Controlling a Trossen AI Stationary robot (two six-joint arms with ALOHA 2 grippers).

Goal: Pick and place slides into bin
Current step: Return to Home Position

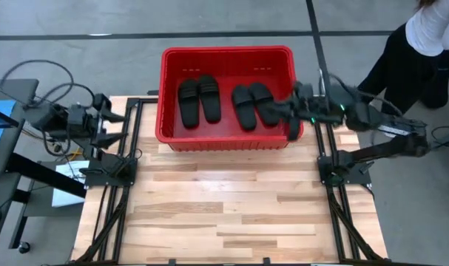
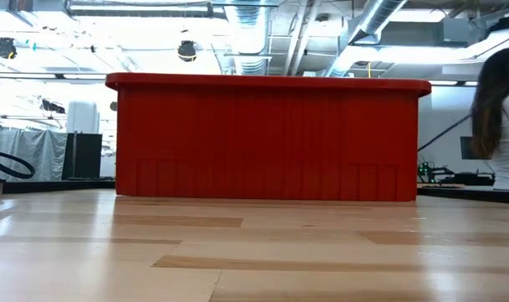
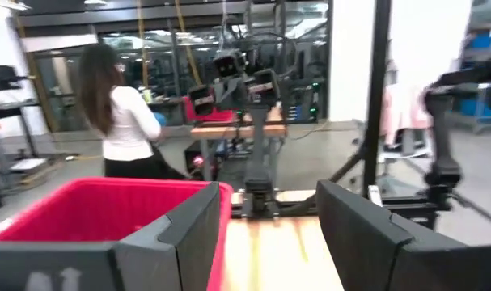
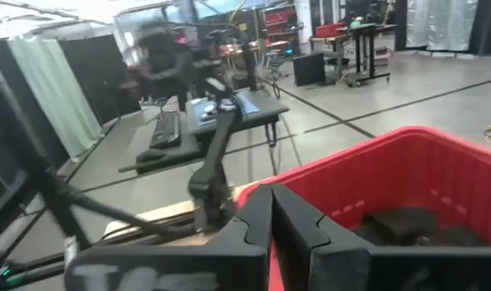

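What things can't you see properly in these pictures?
- Right wrist view: past the shut right pincer, the slides are a blurry dark lump in the bin, so they cannot be counted.
- Low view: the bin's front wall hides the slides, and neither arm shows.
- Left wrist view: the open left pincer and the bin's wall hide its inside.
- High view: the person is cut off by the picture's corner.

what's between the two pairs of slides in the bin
Only a bare strip of the bin floor; the high view shows the two pairs of slides lying apart.
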